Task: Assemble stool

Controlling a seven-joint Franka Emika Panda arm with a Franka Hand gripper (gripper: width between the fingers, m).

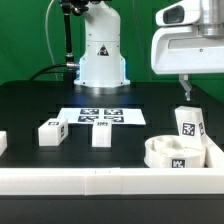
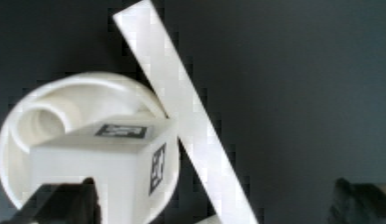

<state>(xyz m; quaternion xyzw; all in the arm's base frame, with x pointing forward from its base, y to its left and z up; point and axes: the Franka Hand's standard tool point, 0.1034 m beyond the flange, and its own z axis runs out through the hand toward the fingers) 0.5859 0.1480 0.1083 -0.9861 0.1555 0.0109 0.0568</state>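
Black tabletop (image 1: 30, 105), white border rail (image 1: 70, 180) at its edge. Thick round white plastic seat disc (image 1: 172, 153): against the rail, exterior view's right. Blocky white tagged leg (image 1: 188, 124): tilted at its rim. My hand (image 1: 183, 90) hovers above it, spread, grasping nothing. Two loose legs (image 1: 50, 131) (image 1: 101, 134) near the marker board (image 1: 97, 116).

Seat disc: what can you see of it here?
The seat is a thick white ring, plastic-looking, with a black-and-white tag on its side. It lies flat on the black table at the exterior view's right, beside the rail. A tagged leg stands at its far rim, seemingly resting on it.
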